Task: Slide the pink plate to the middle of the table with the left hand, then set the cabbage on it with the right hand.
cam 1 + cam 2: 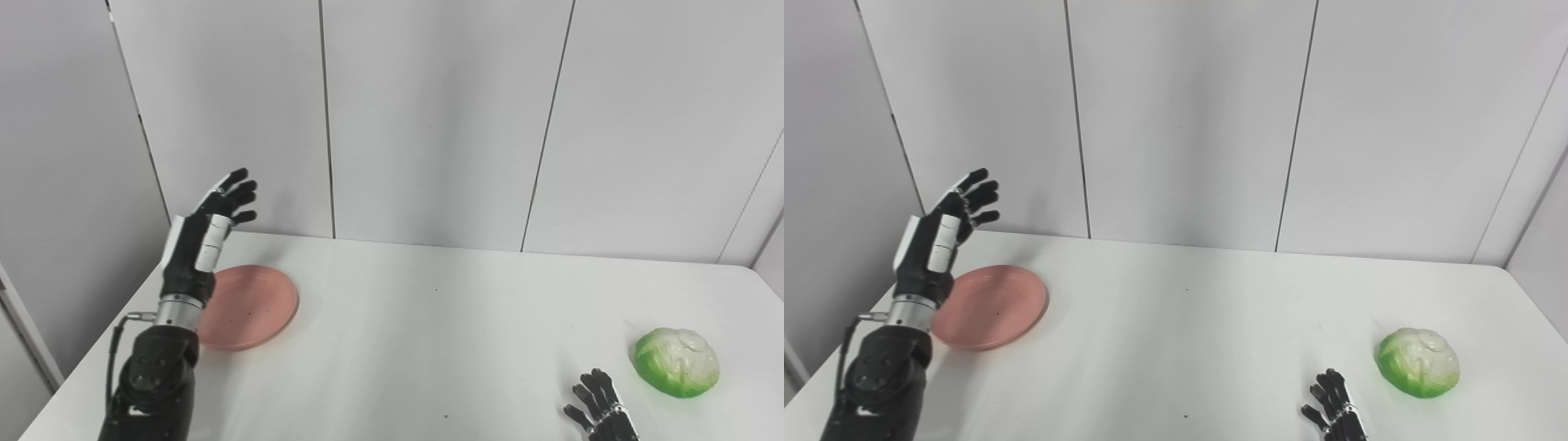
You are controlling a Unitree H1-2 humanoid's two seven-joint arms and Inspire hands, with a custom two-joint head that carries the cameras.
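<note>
- The plate [248, 306], pink, lies flat on the white table [416, 343] at its left side, near the far edge.
- The left hand [208, 233] is raised above the plate's left rim, its fingers [240, 199] spread and holding nothing; it does not touch the plate.
- The cabbage [676, 361] sits on the table at the right, well apart from the plate.
- The right hand [603, 407] is low at the bottom edge, just left of the cabbage, fingers spread and empty, not touching it.
</note>
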